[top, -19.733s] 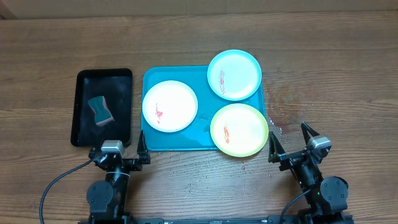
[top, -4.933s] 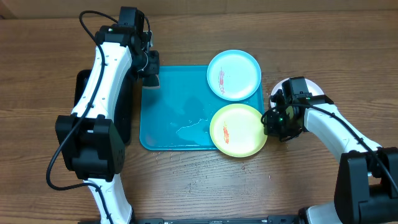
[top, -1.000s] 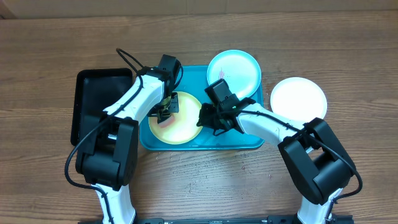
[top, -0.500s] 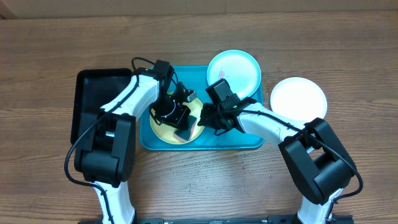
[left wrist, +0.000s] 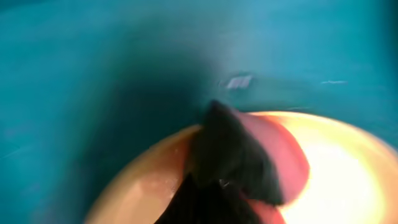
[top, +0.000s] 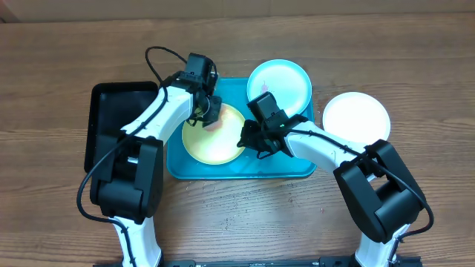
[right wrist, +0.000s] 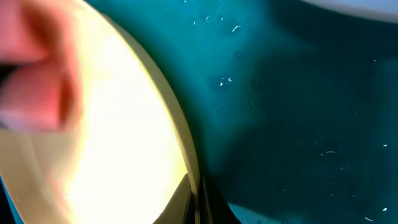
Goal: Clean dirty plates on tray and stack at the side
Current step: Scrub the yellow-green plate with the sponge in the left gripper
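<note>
The yellow-green plate [top: 217, 138] lies in the left half of the teal tray [top: 178, 165]. My right gripper [top: 249, 141] is shut on its right rim, and the rim [right wrist: 180, 143] runs down between the fingers of that gripper [right wrist: 194, 198]. My left gripper [top: 208, 111] is shut on a sponge [top: 212, 116] at the plate's far edge. In the left wrist view the sponge's pink face [left wrist: 283, 155] shows beside the dark gripper [left wrist: 233, 162], pressed on the plate [left wrist: 336, 180]. The pale blue plate [top: 279, 87] sits at the tray's back right corner. The white plate [top: 357, 119] lies on the table, right of the tray.
A black tray [top: 122, 126] lies left of the teal tray, under my left arm. Both arms cross over the teal tray, and the left arm's cable loops above its back edge. Water drops glint on the tray floor [right wrist: 298, 112].
My left gripper has swept the sponge from the plate's near middle to its far edge. The right gripper stays shut on the rim, and the plate has shifted slightly.
</note>
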`<state>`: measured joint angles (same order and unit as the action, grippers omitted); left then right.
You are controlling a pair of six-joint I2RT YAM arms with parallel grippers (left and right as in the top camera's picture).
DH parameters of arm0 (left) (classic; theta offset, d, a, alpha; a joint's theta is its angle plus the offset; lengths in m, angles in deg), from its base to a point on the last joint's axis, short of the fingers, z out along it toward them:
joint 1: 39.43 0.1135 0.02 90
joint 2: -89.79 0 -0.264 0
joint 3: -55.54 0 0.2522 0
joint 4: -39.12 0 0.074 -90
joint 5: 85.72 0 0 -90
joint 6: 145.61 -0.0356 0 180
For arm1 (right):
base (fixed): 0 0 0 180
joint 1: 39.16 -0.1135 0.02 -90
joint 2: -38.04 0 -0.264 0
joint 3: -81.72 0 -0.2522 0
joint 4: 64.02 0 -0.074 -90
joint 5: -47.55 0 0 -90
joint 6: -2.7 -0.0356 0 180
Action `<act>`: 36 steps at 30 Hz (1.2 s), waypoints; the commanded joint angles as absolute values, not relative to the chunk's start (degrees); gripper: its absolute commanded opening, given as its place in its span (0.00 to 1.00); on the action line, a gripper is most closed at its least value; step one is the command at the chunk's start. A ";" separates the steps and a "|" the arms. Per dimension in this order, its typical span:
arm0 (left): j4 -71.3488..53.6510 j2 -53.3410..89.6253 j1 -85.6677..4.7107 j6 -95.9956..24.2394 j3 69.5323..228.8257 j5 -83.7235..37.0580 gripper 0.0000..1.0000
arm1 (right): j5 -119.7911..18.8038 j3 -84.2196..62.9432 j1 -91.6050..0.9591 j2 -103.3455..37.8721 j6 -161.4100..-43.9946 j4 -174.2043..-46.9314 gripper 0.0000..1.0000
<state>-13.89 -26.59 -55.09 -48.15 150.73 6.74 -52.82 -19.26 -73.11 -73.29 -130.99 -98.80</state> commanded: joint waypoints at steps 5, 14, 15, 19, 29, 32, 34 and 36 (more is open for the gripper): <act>-28.25 -27.53 -54.46 -43.23 151.32 26.92 0.04 | -53.04 -18.80 -73.05 -73.64 -130.74 -99.26 0.04; -37.84 -27.53 -54.46 -71.49 151.34 -13.02 0.04 | -53.04 -18.80 -73.05 -73.64 -130.74 -99.24 0.04; -37.60 -27.53 -54.46 -73.29 151.32 -16.36 0.04 | -53.04 -18.80 -73.05 -73.64 -130.74 -99.24 0.04; -33.60 -27.53 -54.48 -73.50 151.34 -19.35 0.04 | -53.04 -18.80 -73.05 -73.64 -130.72 -99.32 0.04; -13.56 -27.53 -54.46 -55.49 151.34 -0.75 0.04 | -53.02 -18.80 -73.05 -73.64 -130.50 -99.32 0.04; -12.18 -27.53 -54.46 -50.51 153.35 8.23 0.04 | -52.03 -18.80 -73.05 -73.64 -130.50 -100.11 0.04; -14.56 -27.53 -54.46 -50.31 156.00 11.22 0.04 | -51.51 -18.80 -73.05 -73.64 -130.50 -100.55 0.04; -18.94 -27.53 -54.43 -49.79 159.98 14.26 0.04 | -51.53 -18.80 -73.05 -73.64 -130.50 -100.57 0.04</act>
<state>-16.49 -26.72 -54.65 -54.66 153.68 3.16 -52.47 -19.04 -73.05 -73.31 -130.79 -99.69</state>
